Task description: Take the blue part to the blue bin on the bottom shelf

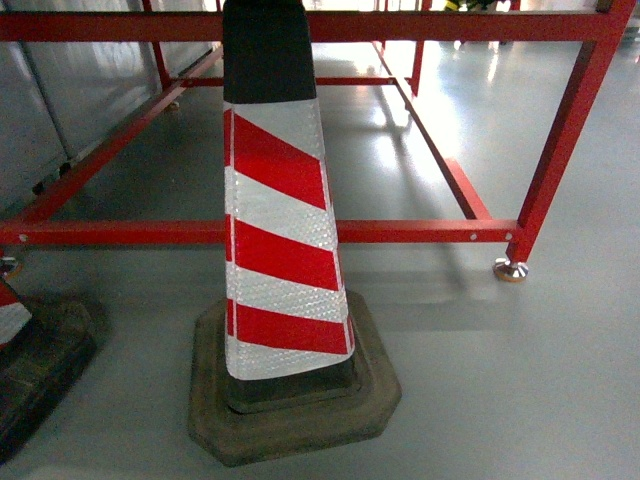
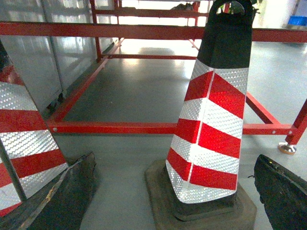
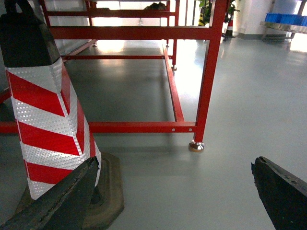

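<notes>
The blue part is out of view in all three views. Far off at the top right of the right wrist view, blue crates (image 3: 284,17) rest on a steel rack. They are too small to tell whether one is the blue bin or whether that level is the bottom shelf. My left gripper (image 2: 175,158) is open, its dark fingers (image 2: 72,191) spread wide with only floor and a cone beyond them. My right gripper (image 3: 175,162) is also open over bare grey floor, holding nothing. Neither gripper shows in the head view.
A red-and-white striped traffic cone (image 1: 280,230) on a dark rubber base (image 1: 295,400) stands directly ahead. A second cone (image 2: 24,143) stands to its left. Behind them runs a red steel frame (image 1: 420,231) with a levelling foot (image 1: 511,269). Grey floor (image 3: 249,96) stretches to the right.
</notes>
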